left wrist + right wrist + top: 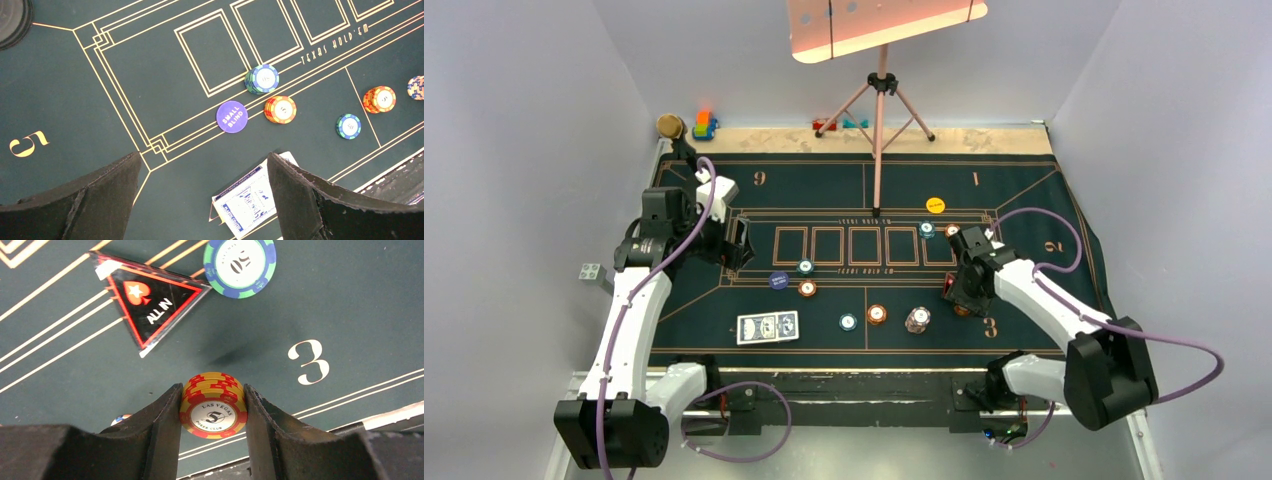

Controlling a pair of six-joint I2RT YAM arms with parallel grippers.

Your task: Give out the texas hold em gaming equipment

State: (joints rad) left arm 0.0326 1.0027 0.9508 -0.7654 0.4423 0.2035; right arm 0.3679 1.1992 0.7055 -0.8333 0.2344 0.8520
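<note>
My right gripper (212,390) is shut on a stack of orange poker chips (214,405), held a little above the green mat beside the "3". Beyond it lie the red-black triangular marker (150,302) and a teal chip stack (239,265). My left gripper (203,160) hangs open over the mat's left side, holding nothing. The blue-backed playing cards (245,202) lie under its right finger. Ahead are the dark blue "small blind" disc (232,116), teal chips (262,79) and orange chips (280,109). A yellow disc (935,205) lies far back.
A tripod (881,110) with a pink board stands at the mat's far edge. The gold-topped black stand (669,125) and toy blocks (704,124) sit at the back left. More chip stacks (877,314) and pinkish-white chips (917,320) sit near the front.
</note>
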